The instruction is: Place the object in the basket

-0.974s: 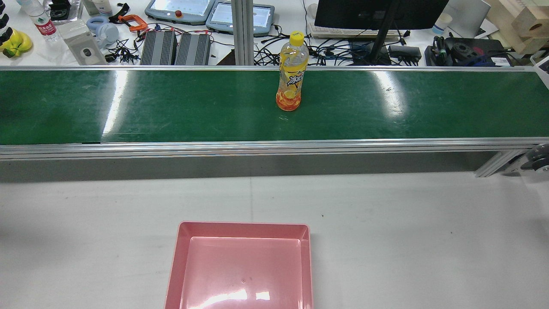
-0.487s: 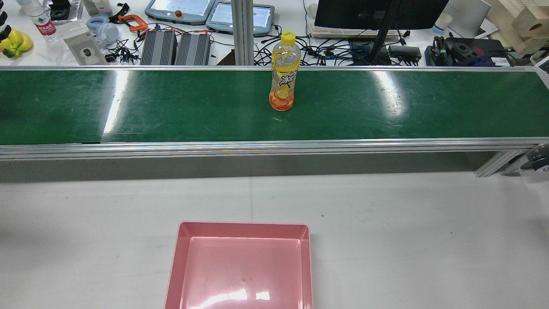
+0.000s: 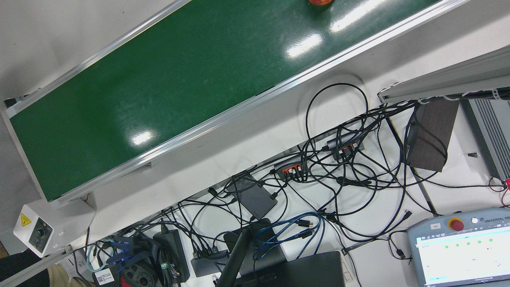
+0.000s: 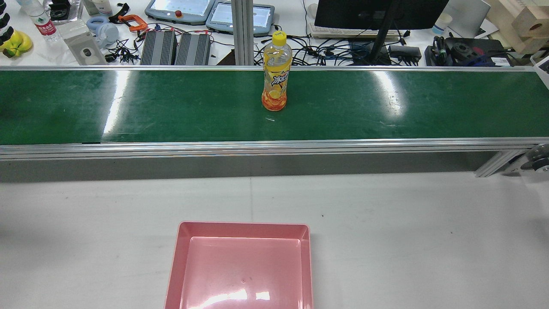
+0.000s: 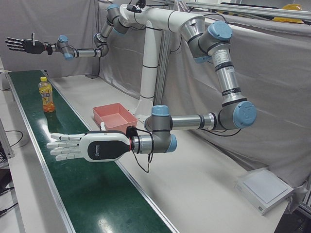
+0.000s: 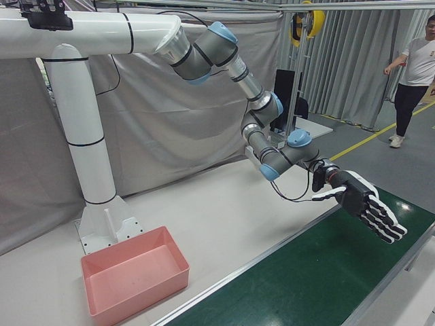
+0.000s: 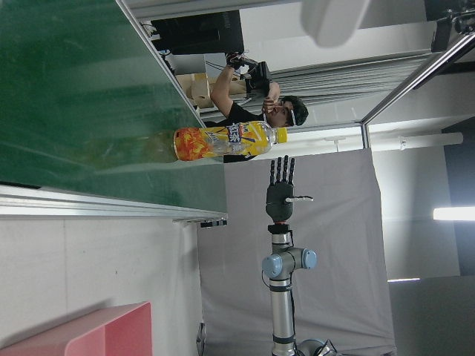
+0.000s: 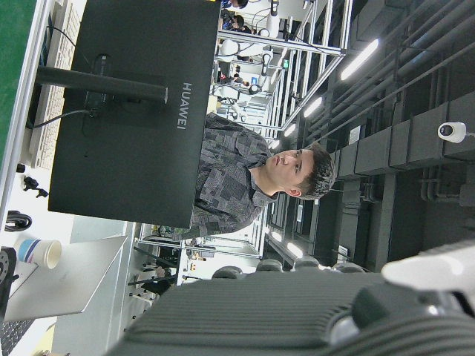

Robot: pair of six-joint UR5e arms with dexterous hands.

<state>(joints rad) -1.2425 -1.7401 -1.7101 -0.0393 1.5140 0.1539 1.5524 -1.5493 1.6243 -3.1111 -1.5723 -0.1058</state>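
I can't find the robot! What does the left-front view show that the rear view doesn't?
Only the left-front view shows the robot's arms, with the open left hand and open right hand. Only the rear view shows the monitor and tangled cables. Both show the drink bottle standing on the green conveyor belt, and the pink basket.

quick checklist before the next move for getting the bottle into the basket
1. Bottle upright on the green belt: ok.
2. Pink basket empty, resting on the white table: ok.
3. Left hand open, holding nothing: ok.
4. Right hand open, holding nothing: ok.
5. A hand at the bottle, ready to close: not ok; both hover over the belt well apart from it.
6. Nothing else on the belt near the bottle: ok.
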